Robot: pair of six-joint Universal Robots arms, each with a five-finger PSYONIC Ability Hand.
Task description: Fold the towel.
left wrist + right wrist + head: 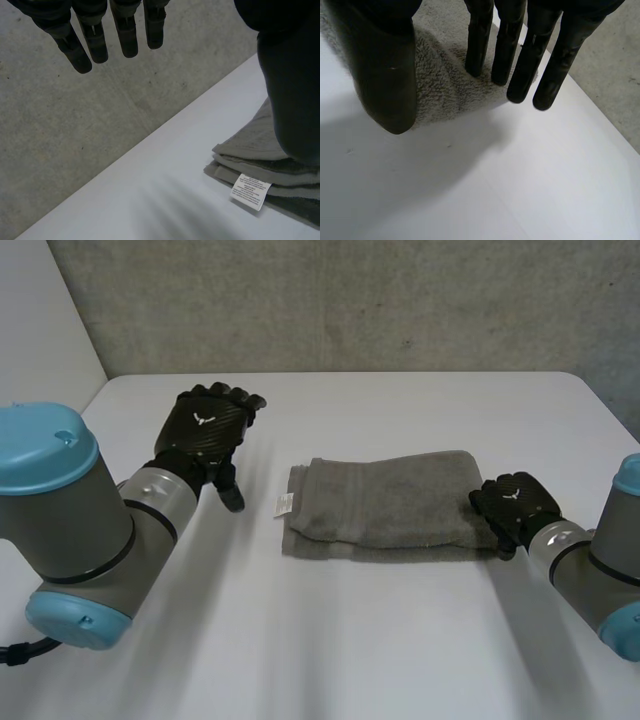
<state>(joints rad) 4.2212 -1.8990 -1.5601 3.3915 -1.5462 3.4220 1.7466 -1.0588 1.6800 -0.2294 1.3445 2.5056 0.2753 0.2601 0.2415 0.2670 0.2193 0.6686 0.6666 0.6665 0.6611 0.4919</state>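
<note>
I see the towel [385, 502] in the middle of the table [330, 640], already folded into a long strip of several layers. The left hand [207, 428] hangs apart from the end with the label [250, 191], fingers straight, holding nothing. The right hand [512, 502] lies on the other end, fingers straight, not gripping. I judge that at most one fold is left.

1 towel [385, 505] end hidden under right hand [515, 506], tag [250, 191] print — too small to read
</note>
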